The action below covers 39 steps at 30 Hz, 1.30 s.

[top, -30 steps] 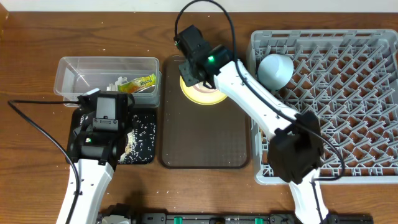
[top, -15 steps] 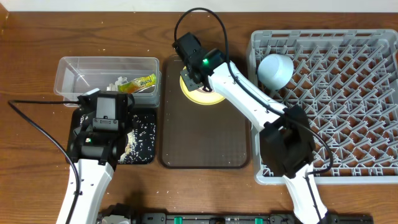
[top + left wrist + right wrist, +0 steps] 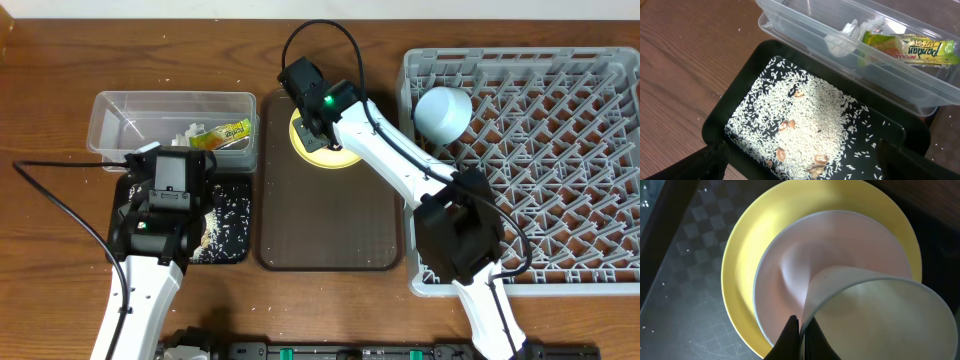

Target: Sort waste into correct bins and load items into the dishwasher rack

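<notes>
My right gripper (image 3: pixel 801 335) is shut on the rim of the small white cup (image 3: pixel 880 320). It holds the cup over the pale pink bowl (image 3: pixel 800 265), which sits in the yellow plate (image 3: pixel 745 255) at the far end of the brown tray (image 3: pixel 330 220). My left gripper (image 3: pixel 805 170) is open and empty above the black tray (image 3: pixel 715 125), which holds loose rice (image 3: pixel 810 115). The clear tub (image 3: pixel 805 37) holds the snack wrapper (image 3: pixel 910 47) and the tissue (image 3: pixel 850 35). The light blue bowl (image 3: pixel 443 112) lies upside down in the rack (image 3: pixel 560 200). The chopsticks are out of view.
The rack fills the right side of the table, the brown tray lies in the middle, and the tub and black tray are on the left. A few brown scraps lie among the rice. Stray grains dot the wood by the black tray.
My right arm has come down a little over the plate and just closed on the cup. My left arm has not moved.
</notes>
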Motion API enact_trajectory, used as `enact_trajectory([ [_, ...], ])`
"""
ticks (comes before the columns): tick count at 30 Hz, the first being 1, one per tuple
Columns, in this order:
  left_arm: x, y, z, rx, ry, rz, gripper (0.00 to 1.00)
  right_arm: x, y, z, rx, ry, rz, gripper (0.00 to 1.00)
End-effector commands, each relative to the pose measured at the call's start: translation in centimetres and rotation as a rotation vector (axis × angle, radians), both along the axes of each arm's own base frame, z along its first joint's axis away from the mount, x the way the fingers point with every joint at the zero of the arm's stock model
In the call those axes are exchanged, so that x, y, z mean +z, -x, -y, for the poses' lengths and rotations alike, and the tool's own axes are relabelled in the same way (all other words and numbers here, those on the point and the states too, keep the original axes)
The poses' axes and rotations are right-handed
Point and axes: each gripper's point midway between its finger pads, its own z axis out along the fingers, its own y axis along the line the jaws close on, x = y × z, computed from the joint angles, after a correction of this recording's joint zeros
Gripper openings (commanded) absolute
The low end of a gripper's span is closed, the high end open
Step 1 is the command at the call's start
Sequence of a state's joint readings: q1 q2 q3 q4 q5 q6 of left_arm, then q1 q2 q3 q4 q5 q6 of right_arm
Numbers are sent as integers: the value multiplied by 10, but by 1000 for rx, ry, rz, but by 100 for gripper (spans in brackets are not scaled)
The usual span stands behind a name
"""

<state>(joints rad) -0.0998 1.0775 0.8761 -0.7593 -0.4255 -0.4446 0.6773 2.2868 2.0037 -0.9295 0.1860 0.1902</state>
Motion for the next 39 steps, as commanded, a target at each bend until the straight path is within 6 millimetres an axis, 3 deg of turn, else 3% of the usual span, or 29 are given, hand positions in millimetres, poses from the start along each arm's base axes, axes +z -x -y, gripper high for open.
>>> enact_trajectory([
  [1,7,-2,-4,11,-14,14,96,-4,0,3,0,28,4,1],
  [5,7,-2,-4,11,-14,14,96,19,-5,-2,1,-8,41,1],
  [11,7,-2,-4,11,-14,14,96,112,0,-4,36,-122,157,1],
  [14,7,-2,-4,11,-15,14,96,160,21,7,59,-208,157,1],
  [18,7,-2,-4,11,-14,14,96,195,62,35,99,-280,59,1],
  [23,7,-2,-4,11,-14,14,96,215,112,92,78,-278,-83,1],
  [28,7,-2,-4,11,-14,14,96,243,147,108,172,-455,-174,1],
  [33,7,-2,-4,11,-14,14,96,257,153,114,239,-638,-215,1],
  [39,7,-2,-4,11,-14,14,96,234,150,128,219,-799,-323,1],
])
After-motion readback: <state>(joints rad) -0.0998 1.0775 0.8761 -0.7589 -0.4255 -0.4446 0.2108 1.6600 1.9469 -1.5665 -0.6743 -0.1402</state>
